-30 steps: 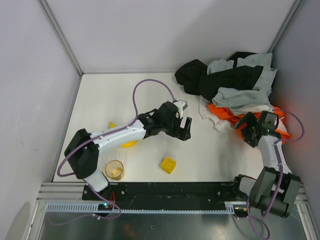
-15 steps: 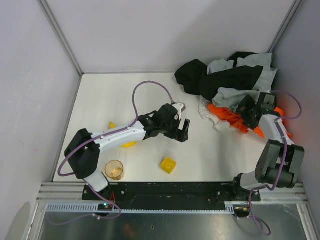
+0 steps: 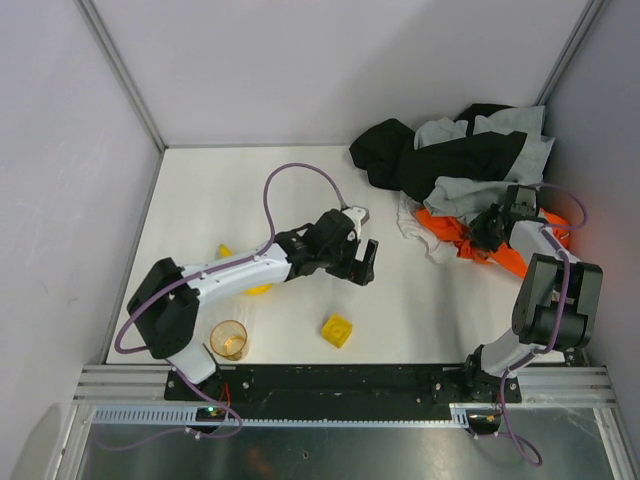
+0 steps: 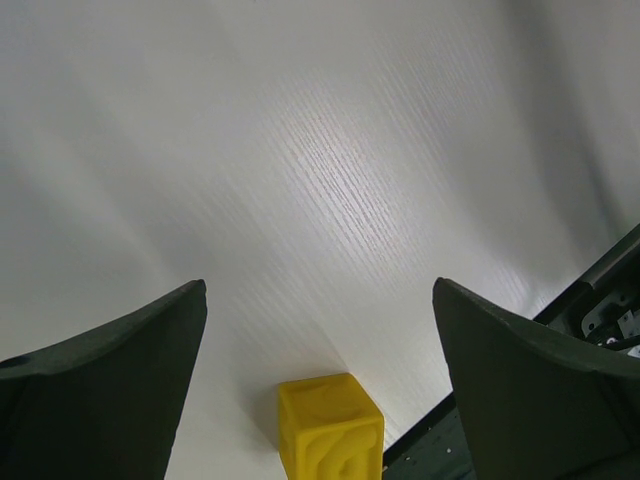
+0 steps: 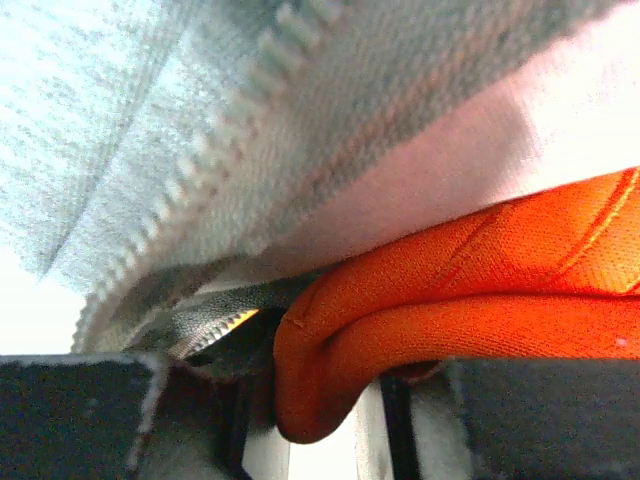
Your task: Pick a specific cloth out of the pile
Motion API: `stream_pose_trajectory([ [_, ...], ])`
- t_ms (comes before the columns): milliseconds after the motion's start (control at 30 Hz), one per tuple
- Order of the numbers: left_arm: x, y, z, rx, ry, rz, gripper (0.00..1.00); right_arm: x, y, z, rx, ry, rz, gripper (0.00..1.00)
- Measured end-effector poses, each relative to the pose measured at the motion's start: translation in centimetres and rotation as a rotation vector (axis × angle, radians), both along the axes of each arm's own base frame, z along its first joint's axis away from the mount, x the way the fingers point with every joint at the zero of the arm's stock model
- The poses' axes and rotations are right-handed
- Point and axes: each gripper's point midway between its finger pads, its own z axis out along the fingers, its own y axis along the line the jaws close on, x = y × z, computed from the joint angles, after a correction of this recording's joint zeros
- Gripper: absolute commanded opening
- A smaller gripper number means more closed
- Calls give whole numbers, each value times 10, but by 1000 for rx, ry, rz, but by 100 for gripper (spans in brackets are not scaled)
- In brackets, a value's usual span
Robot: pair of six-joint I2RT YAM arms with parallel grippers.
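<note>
Waiting mid-table: the left gripper (image 4: 318, 300) hangs over bare table (image 3: 240, 190), jaws spread wide and empty, with the yellow block (image 3: 337, 329) just on its near side.
Right gripper (image 3: 476, 230): buried in the near edge of the pile, fingers drawn in on a fold of the orange garment (image 5: 450, 290). The grey hem (image 5: 200, 100) lies just above.
Cloth (image 3: 412, 225): white, peeking out at the pile's near left edge, under the orange and grey layers.
Pile (image 3: 470, 160): black, grey and orange heap in the far right corner.
Doing it well: this pinch looks to be on orange, not white. Better to let go, reach left for the exposed white edge, grip only that layer, then draw it out low and slowly.
Risk: the upper garments may drag along.
</note>
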Motion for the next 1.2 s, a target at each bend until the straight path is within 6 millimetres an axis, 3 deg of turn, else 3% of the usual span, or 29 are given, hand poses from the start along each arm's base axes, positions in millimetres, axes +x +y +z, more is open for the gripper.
stream_pose_trajectory([
  [100, -1, 4, -1, 10, -2, 3, 100, 2, 1, 2, 2, -6, 5, 9],
  [367, -3, 6, 0, 10, -5, 3, 100, 10, 0, 28, -4, -28, 7, 0],
  [567, -3, 7, 6, 2, -14, 3, 100, 32, -7, 82, -11, -148, -10, 0],
  [933, -4, 9, 9, -5, -17, 3, 100, 76, -47, 191, -83, -395, -103, 0],
  [1067, -5, 9, 9, -5, -16, 2, 100, 87, -58, 194, -96, -402, -122, 0],
  [1200, -5, 8, 9, -6, -15, 1, 100, 97, -63, 162, -82, -334, -126, 0],
])
